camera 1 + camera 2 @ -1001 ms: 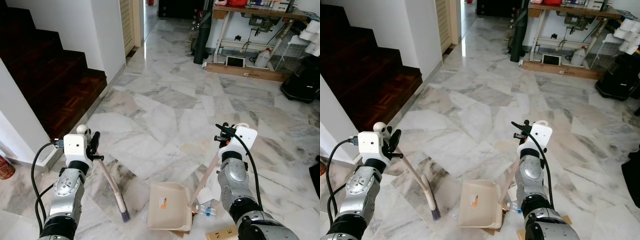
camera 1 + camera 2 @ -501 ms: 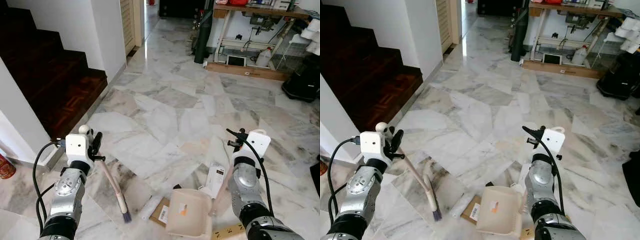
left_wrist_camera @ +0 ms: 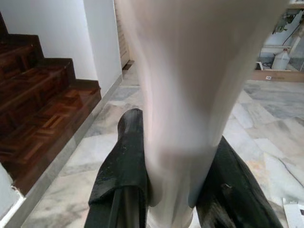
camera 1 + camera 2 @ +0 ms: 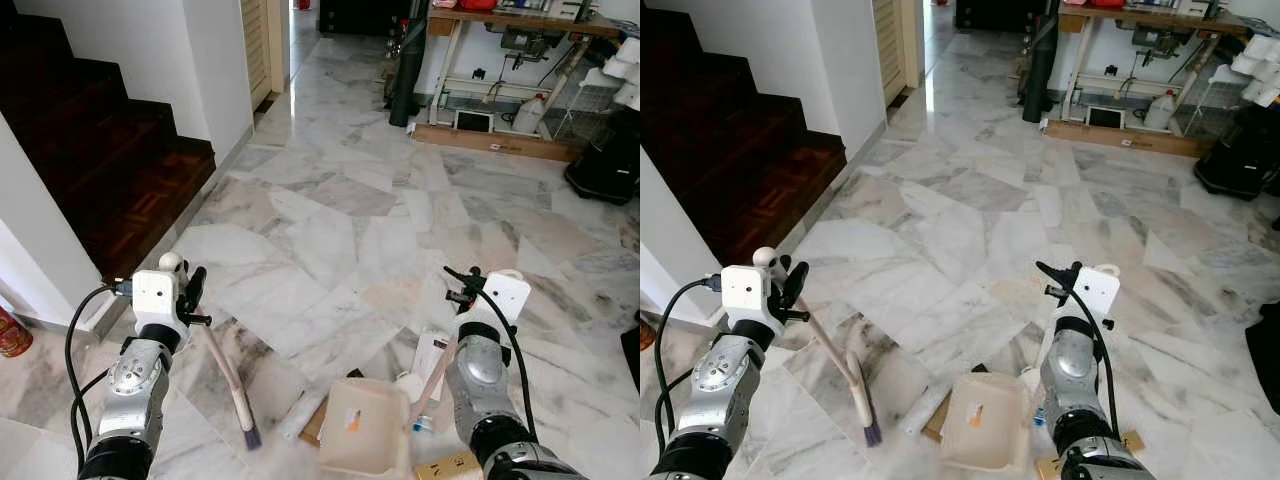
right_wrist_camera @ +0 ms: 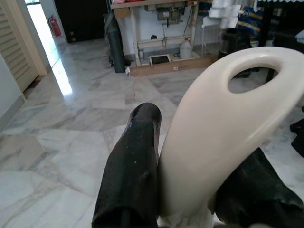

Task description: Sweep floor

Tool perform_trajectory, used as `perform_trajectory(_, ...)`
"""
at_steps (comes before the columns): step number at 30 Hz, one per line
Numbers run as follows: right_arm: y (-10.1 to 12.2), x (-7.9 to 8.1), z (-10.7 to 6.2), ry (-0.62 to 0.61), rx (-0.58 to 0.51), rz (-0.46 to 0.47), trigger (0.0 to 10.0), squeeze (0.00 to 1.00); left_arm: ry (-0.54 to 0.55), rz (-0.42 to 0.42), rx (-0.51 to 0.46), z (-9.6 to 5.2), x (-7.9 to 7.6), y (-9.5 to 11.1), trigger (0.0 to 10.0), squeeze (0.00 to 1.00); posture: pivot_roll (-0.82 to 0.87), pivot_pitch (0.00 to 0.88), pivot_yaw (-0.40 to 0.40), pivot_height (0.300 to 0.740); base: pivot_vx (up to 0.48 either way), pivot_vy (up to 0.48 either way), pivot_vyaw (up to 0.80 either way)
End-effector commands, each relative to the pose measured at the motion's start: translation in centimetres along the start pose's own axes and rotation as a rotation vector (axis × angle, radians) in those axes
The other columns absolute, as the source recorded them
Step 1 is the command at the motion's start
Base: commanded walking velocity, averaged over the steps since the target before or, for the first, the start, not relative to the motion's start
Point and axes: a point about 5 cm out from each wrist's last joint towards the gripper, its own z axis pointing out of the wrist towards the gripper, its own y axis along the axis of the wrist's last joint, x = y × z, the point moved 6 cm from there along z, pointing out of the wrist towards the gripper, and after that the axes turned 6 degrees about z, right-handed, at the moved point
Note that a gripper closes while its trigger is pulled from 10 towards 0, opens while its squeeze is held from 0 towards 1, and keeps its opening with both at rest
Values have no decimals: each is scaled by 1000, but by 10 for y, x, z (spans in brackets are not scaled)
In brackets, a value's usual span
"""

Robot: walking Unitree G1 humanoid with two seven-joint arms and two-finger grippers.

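on the marble floor (image 4: 330,240) near the foot of a dark wooden staircase (image 4: 90,150), the left gripper (image 4: 192,290) is clamped on the pale handle of a broom (image 4: 232,385), whose dark bristles touch the floor down and to the right of it. in the left wrist view the two black fingers (image 3: 124,166) press against either side of that handle. the right gripper (image 5: 190,190) is clamped on the looped cream handle of a dustpan (image 4: 362,438), with its tray lying on the floor between the two arms. just beside the tray lie litter pieces: a white paper roll (image 4: 300,415), a flat carton (image 4: 432,352) and a small bottle (image 4: 422,424). a workbench (image 4: 520,40) stands well apart at the far wall.
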Motion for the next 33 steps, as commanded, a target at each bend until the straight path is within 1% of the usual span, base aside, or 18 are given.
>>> perform_trajectory(1,8,2,2,3,-31,-9,10000,0,-14,36,-52,3,2,16,10000,0,129,0,-20,740,0,0,0)
perform_trajectory(5,6,-1,-2,-8,-40,-31,10000,0,-20,39,-46,2,1,15,10000,0,121,0,-16,740,0,0,0)
perform_trajectory(8,-2,-7,-6,-25,-14,-43,10000,0,-27,39,-39,1,0,13,10000,0,123,1,-14,740,0,0,0)
perform_trajectory(10,-5,-9,-7,-34,-3,-36,10000,0,-34,42,-37,1,-2,13,10000,0,122,1,-13,740,0,0,0)
perform_trajectory(19,-12,-6,-11,-30,15,-48,10000,0,-45,47,-42,0,-2,16,10000,0,134,0,-3,740,0,0,0)
perform_trajectory(22,-14,-3,-12,-29,25,-50,10000,0,-76,65,-49,2,-5,20,10000,0,139,7,0,740,0,0,0)
perform_trajectory(23,-14,-1,-12,-28,27,-49,10000,0,-89,72,-53,4,-6,22,10000,0,143,11,1,740,0,0,0)
perform_trajectory(24,-15,1,-13,-26,29,-46,10000,0,-118,82,-58,9,-6,27,10000,0,143,27,4,740,0,0,0)
perform_trajectory(25,-15,1,-13,-26,29,-46,10000,0,-118,82,-58,9,-6,27,10000,0,143,27,4,740,0,0,0)
perform_trajectory(26,-15,2,-13,-25,29,-44,10000,0,-142,84,-56,13,-8,29,10000,0,143,30,5,740,0,0,0)
perform_trajectory(27,-15,3,-13,-23,28,-44,10000,0,-187,97,-56,20,-14,32,10000,0,142,43,9,740,0,0,0)
perform_trajectory(29,-14,3,-13,-22,24,-43,10000,0,-217,112,-59,25,-19,35,10000,0,139,52,13,740,0,0,0)
perform_trajectory(32,-13,2,-14,-25,17,-42,10000,0,-251,112,-65,30,-26,40,10000,0,124,67,23,740,0,0,0)
perform_trajectory(33,-13,-1,-15,-36,11,-40,10000,0,-277,116,-65,35,-33,41,10000,0,112,75,29,740,0,0,0)
